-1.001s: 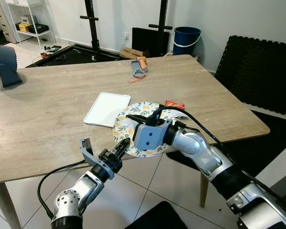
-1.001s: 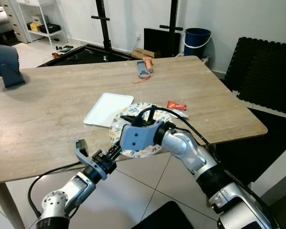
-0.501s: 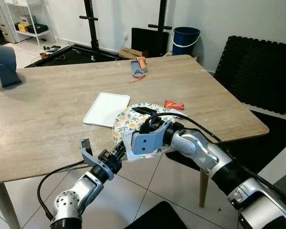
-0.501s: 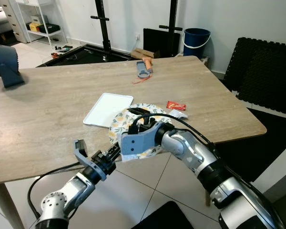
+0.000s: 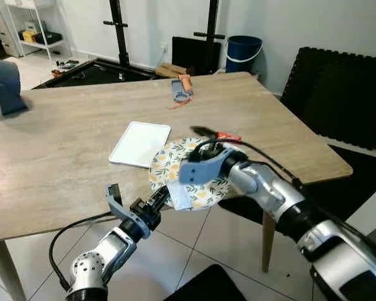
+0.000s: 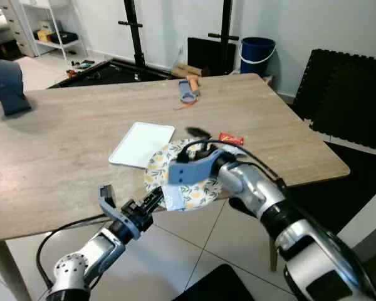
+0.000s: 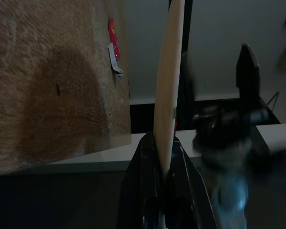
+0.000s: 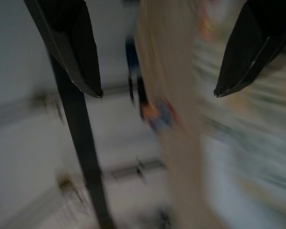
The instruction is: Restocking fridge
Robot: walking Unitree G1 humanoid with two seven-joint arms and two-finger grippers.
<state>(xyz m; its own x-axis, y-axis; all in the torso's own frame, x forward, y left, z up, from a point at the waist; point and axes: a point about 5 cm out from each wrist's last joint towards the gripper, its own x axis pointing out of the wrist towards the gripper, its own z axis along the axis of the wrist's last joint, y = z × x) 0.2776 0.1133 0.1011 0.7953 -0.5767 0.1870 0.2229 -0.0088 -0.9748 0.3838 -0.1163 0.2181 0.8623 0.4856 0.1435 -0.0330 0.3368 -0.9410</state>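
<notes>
Table (image 5: 62, 157) w/ white tray (image 5: 140, 143) & red packet (image 5: 229, 137) on top; floral plate (image 5: 203, 188) tilted off its front edge. Left gripper (image 5: 164, 197) pinches plate's lower rim, fingers closed on it; right gripper (image 8: 155, 90) at plate's top, fingers wide apart, motion-blurred.

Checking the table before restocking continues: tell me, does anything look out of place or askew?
Yes. The floral plate juts past the table's near edge, pinched at its rim by the left claw. The right claw hangs open above it.
</notes>
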